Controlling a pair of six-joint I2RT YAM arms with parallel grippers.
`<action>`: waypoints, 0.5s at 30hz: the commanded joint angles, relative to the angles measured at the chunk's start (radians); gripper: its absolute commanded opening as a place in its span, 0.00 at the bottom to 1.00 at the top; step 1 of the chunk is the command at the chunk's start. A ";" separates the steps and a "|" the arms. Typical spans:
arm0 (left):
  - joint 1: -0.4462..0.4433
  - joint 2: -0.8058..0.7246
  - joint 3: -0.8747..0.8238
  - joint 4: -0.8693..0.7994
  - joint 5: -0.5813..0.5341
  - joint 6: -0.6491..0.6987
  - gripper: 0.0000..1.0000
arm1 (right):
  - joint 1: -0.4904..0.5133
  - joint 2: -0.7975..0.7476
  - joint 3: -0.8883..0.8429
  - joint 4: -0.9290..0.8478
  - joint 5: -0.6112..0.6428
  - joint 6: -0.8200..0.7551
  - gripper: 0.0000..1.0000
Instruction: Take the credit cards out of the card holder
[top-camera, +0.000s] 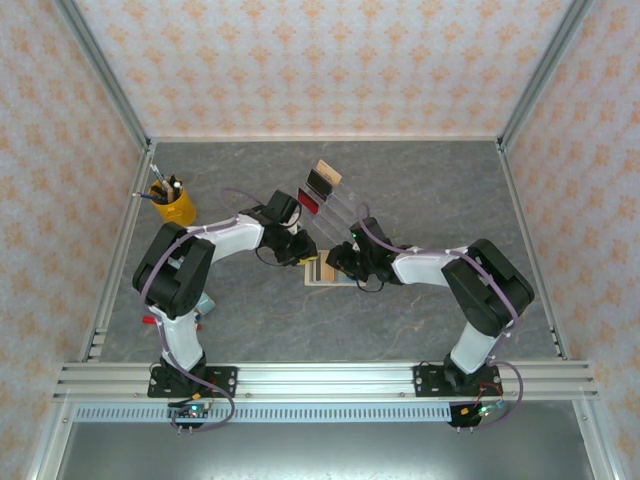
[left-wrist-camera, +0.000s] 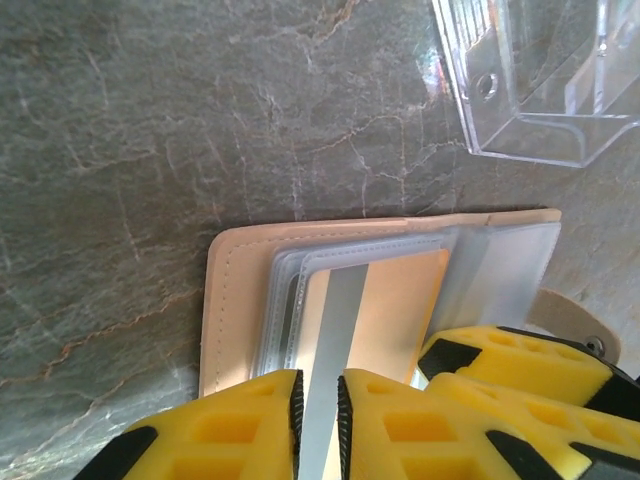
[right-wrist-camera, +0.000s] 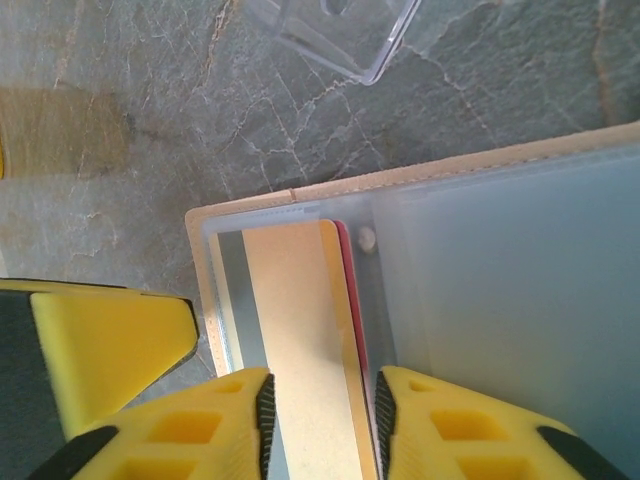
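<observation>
At the middle of the desk the card holder lies open, left end effector nearly pinched together over it, grip I cannot tell, right end effector parted above the pocketed tan card.

Middle of table crowded; left gripper and right gripper meet over the card holder, fingers just beside each other, no passage between them; clear slotted stand with credit cards upright in it sits close behind, barring a straight reach back; yellow pen cup near far-left edge; right half and far strip of table open; patterned walls and frame posts bound three sides
</observation>
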 joint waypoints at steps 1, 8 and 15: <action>-0.008 0.012 0.022 -0.005 0.005 0.008 0.17 | -0.001 0.014 0.013 -0.041 0.025 -0.018 0.32; -0.007 0.026 0.001 -0.017 -0.018 0.014 0.12 | -0.001 0.021 0.010 -0.044 0.026 -0.022 0.22; -0.007 0.036 -0.032 -0.022 -0.045 0.022 0.10 | -0.002 0.021 0.012 -0.074 0.044 -0.039 0.15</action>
